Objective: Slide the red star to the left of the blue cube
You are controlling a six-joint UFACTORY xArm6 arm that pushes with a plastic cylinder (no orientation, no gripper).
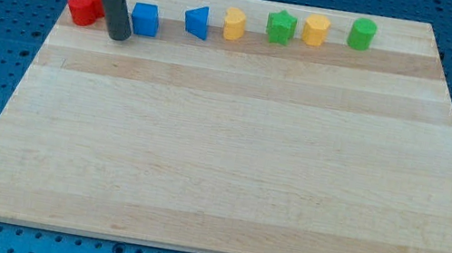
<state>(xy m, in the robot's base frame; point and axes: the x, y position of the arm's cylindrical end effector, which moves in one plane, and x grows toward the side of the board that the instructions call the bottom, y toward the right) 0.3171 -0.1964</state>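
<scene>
My rod hides part of the red blocks [84, 8] at the board's [226, 182] far left corner; two red shapes press together there, and which is the star is hard to tell. My tip [117, 38] rests between them and the blue cube [145, 18]. No fingers exist. Along the top edge follow a blue triangular block [196, 21], yellow block [235, 24], green star [280, 27], another yellow block [316, 29], and green cylinder [362, 33].

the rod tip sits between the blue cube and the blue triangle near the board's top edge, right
Not quite. In the camera view my tip sits between the red blocks and the blue cube, not between the cube and the blue triangle. It is indeed near the board's top edge, and the triangle lies further toward the view's right.
</scene>
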